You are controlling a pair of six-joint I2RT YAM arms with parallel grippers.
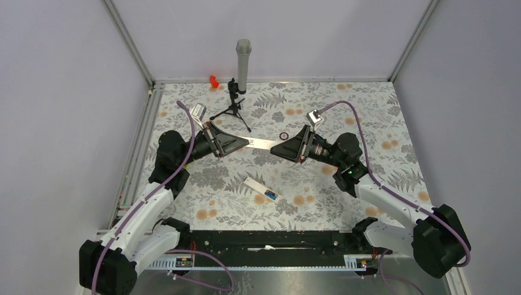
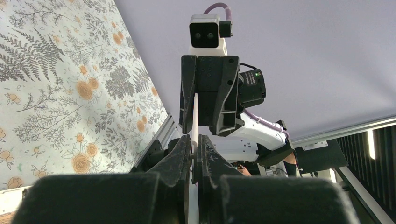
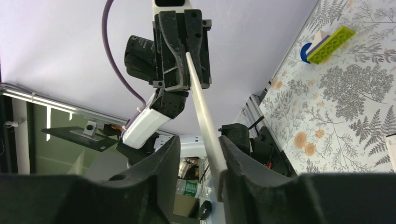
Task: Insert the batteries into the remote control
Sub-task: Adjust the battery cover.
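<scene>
The remote control's cover, a slim white bar, hangs above the table between my two grippers. My left gripper (image 1: 246, 142) is shut on its left end; in the left wrist view the bar (image 2: 194, 112) runs edge-on from the closed jaws (image 2: 194, 140) toward the right gripper. My right gripper (image 1: 274, 149) is open around the bar's other end. In the right wrist view the bar (image 3: 201, 107) rests against the right finger (image 3: 233, 154), with a gap to the left finger. Blue batteries are in view in the remote control on the table.
The white remote control (image 3: 331, 44) with blue batteries at one end lies on the floral mat, seen from above nearer the front (image 1: 261, 190). A small dark ring (image 1: 284, 136), a microphone on a tripod (image 1: 242, 64) and a red object (image 1: 214, 80) sit further back.
</scene>
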